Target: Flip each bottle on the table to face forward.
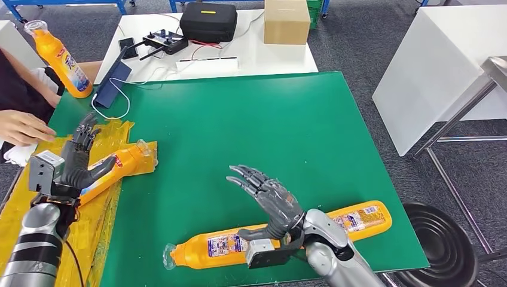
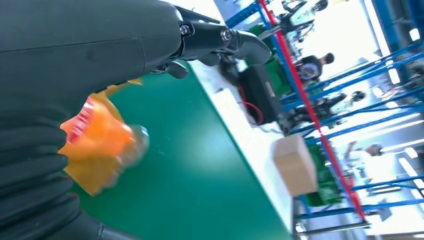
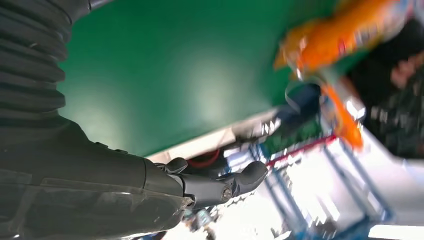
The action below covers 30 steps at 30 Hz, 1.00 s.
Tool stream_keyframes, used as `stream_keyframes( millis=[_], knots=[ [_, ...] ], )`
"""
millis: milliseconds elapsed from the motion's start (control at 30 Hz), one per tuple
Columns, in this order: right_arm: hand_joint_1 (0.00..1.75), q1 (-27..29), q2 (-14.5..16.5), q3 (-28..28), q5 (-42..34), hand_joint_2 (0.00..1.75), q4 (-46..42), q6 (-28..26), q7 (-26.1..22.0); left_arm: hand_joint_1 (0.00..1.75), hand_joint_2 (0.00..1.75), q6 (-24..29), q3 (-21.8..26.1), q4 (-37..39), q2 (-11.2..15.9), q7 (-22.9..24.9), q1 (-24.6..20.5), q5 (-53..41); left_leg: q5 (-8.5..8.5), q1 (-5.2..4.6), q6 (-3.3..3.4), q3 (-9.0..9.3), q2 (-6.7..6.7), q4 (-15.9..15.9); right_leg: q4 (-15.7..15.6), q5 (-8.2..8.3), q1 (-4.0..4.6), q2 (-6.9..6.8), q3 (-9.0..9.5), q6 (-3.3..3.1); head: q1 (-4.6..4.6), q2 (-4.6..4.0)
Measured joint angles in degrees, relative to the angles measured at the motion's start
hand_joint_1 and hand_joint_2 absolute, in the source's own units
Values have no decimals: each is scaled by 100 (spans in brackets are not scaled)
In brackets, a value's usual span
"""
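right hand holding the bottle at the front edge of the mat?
No. In the head view the right hand hovers open, fingers spread, above the lying orange bottle on the green mat, not gripping it.

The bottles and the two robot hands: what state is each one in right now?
Left bottle: lying on yellow sheet, not gripped.
Near bottle: lying flat on green mat, label up.
Far bottle: standing upright by a person.
Right hand: open above near bottle, holding nothing.
Left hand: open above left bottle, holding nothing.
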Motion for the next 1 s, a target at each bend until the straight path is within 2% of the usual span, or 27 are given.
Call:
stream_keyframes(
  millis=[100,333,500,733,1000],
  knots=[
    [0,0,-290,151,-3,175,-31,80,-33,0,175,83,-58,-101,-177,4,9,-6,-1,-2,1,2,2,0,0,1,-7,1,0,2,-2,0],
    [0,20,-790,330,-368,175,-314,509,-227,0,175,225,-143,-124,-428,2,-25,59,0,0,1,7,2,1,0,1,-1,3,-2,2,-3,1],
    [0,148,-1084,365,-469,175,-540,608,-277,0,175,312,-206,2,-552,2,-116,139,-1,1,1,7,3,1,1,1,1,4,-1,1,-3,0],
    [0,238,-1302,408,-477,175,-648,621,-283,0,175,345,-224,129,-625,-2,-211,172,-1,0,1,6,3,1,1,1,1,6,-1,2,-3,0],
    [0,180,-1326,435,-554,175,-648,856,-196,0,175,358,-265,227,-686,-10,-258,246,-1,1,1,6,3,1,1,1,2,6,-1,1,-3,1]
  ],
)
